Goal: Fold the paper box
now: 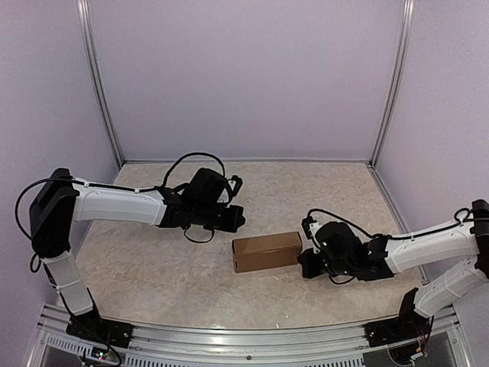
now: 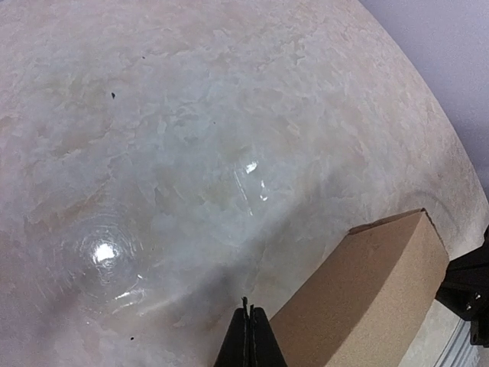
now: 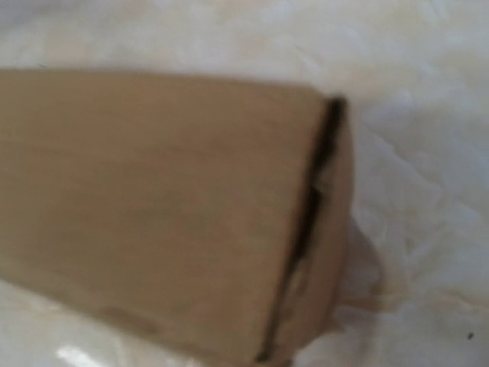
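left claw (image 2: 248, 338) closed, empty | right claw (image 1: 304, 264) at paper box (image 1: 267, 251) end

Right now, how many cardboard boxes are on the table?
1. The paper box lies between the arms: right gripper at its right end, left gripper behind its left end. No other shows in any view.

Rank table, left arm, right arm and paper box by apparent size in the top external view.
1. table
2. left arm and right arm: about alike, right one cropped by the frame
3. paper box
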Robot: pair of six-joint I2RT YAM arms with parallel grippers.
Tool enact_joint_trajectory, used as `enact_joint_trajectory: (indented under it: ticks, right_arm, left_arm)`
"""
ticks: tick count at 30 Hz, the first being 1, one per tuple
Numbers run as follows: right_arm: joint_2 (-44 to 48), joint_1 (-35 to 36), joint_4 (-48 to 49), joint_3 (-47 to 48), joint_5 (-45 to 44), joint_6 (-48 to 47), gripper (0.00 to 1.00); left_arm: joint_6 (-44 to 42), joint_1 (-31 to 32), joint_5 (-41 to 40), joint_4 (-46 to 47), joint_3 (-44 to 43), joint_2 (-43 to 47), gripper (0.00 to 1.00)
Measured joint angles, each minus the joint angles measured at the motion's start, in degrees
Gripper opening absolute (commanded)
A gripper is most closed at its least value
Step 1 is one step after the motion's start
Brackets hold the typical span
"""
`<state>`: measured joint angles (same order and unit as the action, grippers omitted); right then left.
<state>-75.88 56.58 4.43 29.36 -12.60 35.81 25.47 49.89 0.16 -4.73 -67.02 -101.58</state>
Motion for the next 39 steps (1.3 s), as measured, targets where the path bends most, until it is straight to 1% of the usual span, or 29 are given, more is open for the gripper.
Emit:
enact_joint_trajectory:
  ticks: [4, 9, 15, 23, 30, 33, 39]
  right_arm:
    - [-3.8, 0.0, 0.3, 0.9, -1.6, 1.5, 0.0]
    - [-8.7, 0.0, 4.0, 3.1, -2.3, 3.0, 0.0]
    - [-15.0, 0.0, 9.4, 7.2, -1.6, 4.1, 0.0]
    - [-24.7, 0.0, 12.9, 17.4, 1.5, 2.5, 0.0]
    - [-31.3, 0.0, 13.5, 25.6, 5.4, 0.5, 0.0]
    - [-32.8, 0.0, 13.5, 27.4, 6.6, -0.2, 0.0]
    - [-33.6, -0.7, 14.1, 27.3, 8.6, -0.3, 0.0]
  left_arm:
    - [0.4, 0.0, 3.0, -0.6, 0.0, -2.6, 0.0]
    - [1.3, 0.0, 5.7, -0.1, 1.0, -3.3, 0.0]
    - [2.7, 0.0, 7.0, 2.2, 6.2, -2.7, 0.0]
    - [5.1, 0.0, 6.4, 4.0, 15.1, 2.8, 0.0]
    - [6.8, 0.0, 3.8, 5.5, 20.3, 9.5, 0.0]
    - [7.3, 0.0, 2.4, 5.4, 21.4, 11.3, 0.0]
    - [7.4, 0.0, 1.0, 5.4, 22.0, 13.6, 0.0]
